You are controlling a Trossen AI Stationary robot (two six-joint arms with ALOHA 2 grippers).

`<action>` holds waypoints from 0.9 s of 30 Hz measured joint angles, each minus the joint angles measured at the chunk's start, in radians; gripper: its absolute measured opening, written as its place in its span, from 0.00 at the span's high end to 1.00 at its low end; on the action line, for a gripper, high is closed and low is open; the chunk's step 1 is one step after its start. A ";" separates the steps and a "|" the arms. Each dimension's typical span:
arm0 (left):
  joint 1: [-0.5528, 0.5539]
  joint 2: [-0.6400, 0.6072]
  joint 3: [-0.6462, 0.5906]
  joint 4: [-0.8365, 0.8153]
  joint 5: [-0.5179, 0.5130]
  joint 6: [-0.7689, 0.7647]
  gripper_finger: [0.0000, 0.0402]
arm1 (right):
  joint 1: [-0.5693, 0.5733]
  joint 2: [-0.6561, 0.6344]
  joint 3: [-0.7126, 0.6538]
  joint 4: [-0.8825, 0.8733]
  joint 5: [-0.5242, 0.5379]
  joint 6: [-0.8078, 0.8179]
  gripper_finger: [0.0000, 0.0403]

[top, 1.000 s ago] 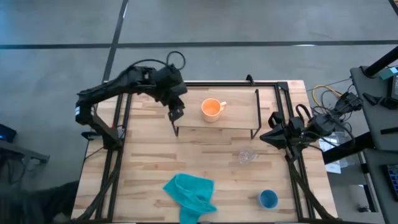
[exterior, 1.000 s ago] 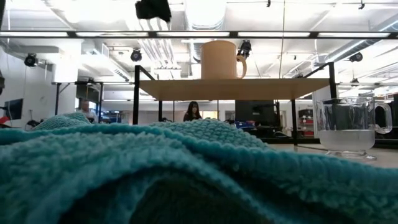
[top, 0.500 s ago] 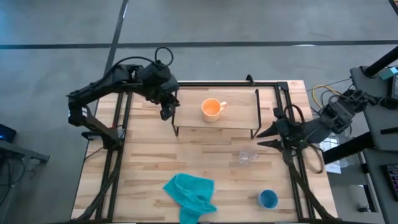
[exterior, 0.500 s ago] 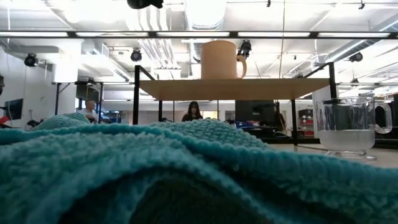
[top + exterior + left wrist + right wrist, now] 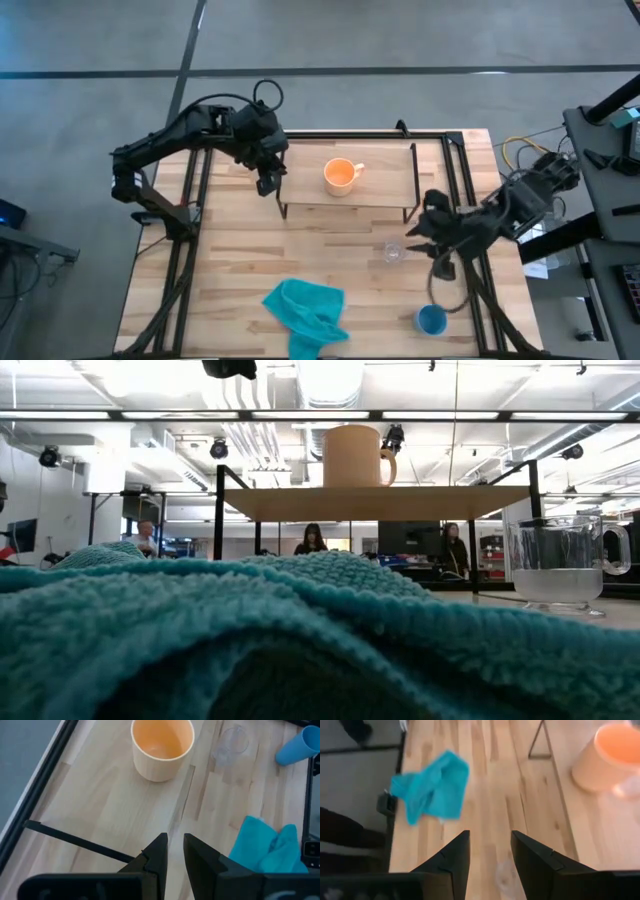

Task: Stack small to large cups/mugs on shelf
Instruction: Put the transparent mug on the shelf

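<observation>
A: Position of the mug point(image 5: 342, 175) to be recorded.

B: The mug is seen upright on the shelf point(image 5: 385, 185), left of the board's middle, handle turned toward the shelf's right end. In the low view it is seen alone on the board point(image 5: 380, 502).

A: And the other two cups?

B: Both are noted on the table point(image 5: 230, 260), off the shelf. The glass cup point(image 5: 394, 251) is found just in front of the shelf's right end. The blue cup point(image 5: 431, 320) is found near the table's front right corner. The cloth point(image 5: 305, 312) is seen at the front edge, about mid-width, well apart from both.

A: Grippers?

B: The right gripper point(image 5: 412, 232) is held above the table close beside the glass cup, on its right. Its fingers point(image 5: 454, 860) are seen spread apart with nothing between them; contact with the cup is not observed. The left gripper point(image 5: 267, 184) is held over the shelf's left end, apart from the mug. Its fingers point(image 5: 156, 856) are drawn nearly together, a narrow gap left, nothing pinched.
</observation>
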 joint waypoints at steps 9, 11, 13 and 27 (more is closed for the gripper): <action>-0.026 -0.004 0.000 0.002 0.100 0.000 0.88 | 0.000 0.129 -0.024 -0.137 -0.009 0.158 0.67; -0.030 -0.010 0.000 0.002 0.101 0.000 0.88 | 0.000 0.161 -0.025 -0.132 -0.018 0.160 0.67; -0.031 -0.012 0.000 0.002 0.101 0.000 0.88 | -0.004 0.194 -0.025 -0.131 -0.054 0.166 0.67; -0.032 -0.070 0.000 0.002 0.105 0.007 0.88 | -0.056 0.440 -0.025 -0.097 -0.191 0.206 0.71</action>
